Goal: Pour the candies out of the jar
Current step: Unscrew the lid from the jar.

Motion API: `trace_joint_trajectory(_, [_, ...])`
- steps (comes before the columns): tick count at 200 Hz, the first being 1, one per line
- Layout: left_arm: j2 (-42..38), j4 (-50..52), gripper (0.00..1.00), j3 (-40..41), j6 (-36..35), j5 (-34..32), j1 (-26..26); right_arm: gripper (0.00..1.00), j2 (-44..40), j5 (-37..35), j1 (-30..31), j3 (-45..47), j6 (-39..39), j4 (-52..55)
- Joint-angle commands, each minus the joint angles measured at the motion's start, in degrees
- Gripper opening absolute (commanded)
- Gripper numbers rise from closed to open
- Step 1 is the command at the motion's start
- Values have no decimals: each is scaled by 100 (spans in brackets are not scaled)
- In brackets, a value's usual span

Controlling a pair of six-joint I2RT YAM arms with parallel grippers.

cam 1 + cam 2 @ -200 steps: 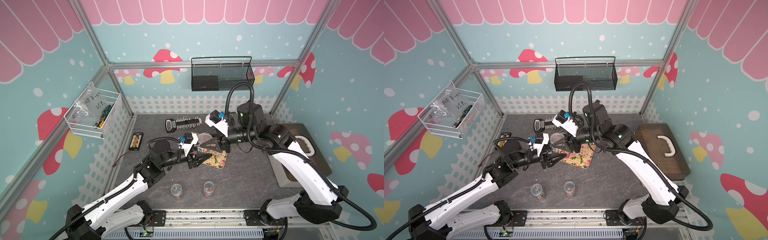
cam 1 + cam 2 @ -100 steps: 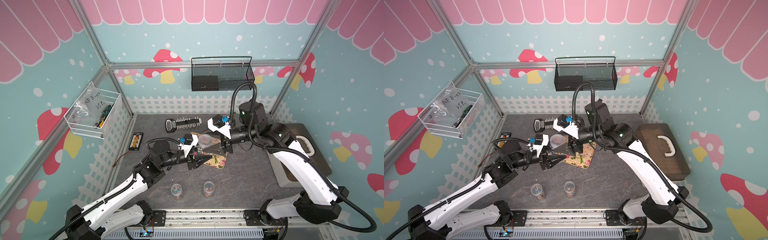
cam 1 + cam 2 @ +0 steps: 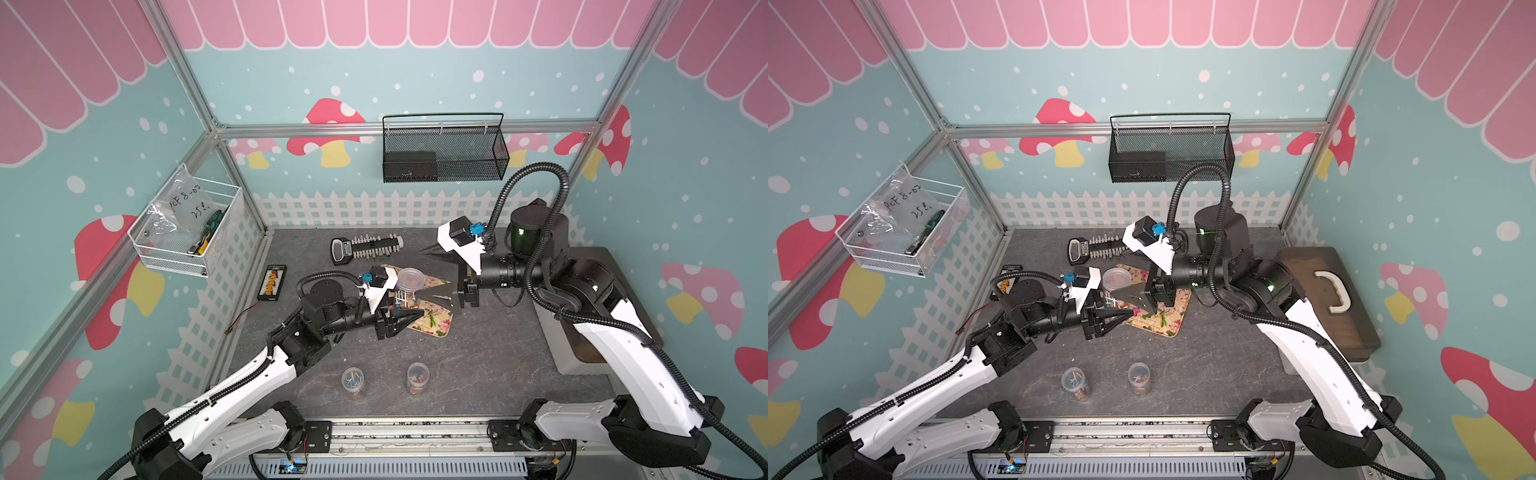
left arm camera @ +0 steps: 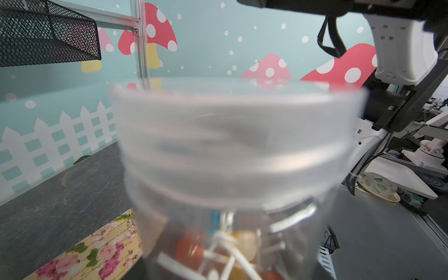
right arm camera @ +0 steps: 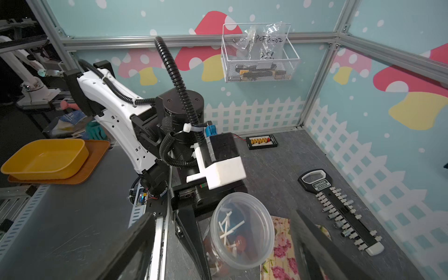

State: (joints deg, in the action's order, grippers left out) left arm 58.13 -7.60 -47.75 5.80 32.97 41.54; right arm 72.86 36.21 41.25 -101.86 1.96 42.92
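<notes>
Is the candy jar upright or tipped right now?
Upright: the jar stands mouth-up in the left end effector, and the candies lie at its bottom.

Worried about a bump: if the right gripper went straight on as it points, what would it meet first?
Probably the jar held by the left gripper; it sits ahead of the open right gripper. Depth unclear.

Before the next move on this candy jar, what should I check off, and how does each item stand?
1. Left gripper shut on the jar: ok.
2. Right gripper open, clear of the lid: ok.
3. Lid off the jar: not ok, it sits on top.
4. Lid loosened: cannot tell.
5. Candies inside the jar: ok.
6. Floral tray close by the jar: ok.
</notes>
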Motion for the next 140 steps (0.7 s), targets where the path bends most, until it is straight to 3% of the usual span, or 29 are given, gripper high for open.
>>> trace_joint_trajectory(1, [-7, 12, 41, 2, 6, -62, -34, 83, -52, -334, 44, 209, -817, -245])
trace_joint_trajectory(35, [5, 20, 41, -15, 6, -77, -32, 76, 52, -543, 161, 303, -1207, -83])
trace_joint_trajectory(140, [97, 2, 41, -77, 39, -63, -35, 74, 242, -852, 418, 465, -1255, 19])
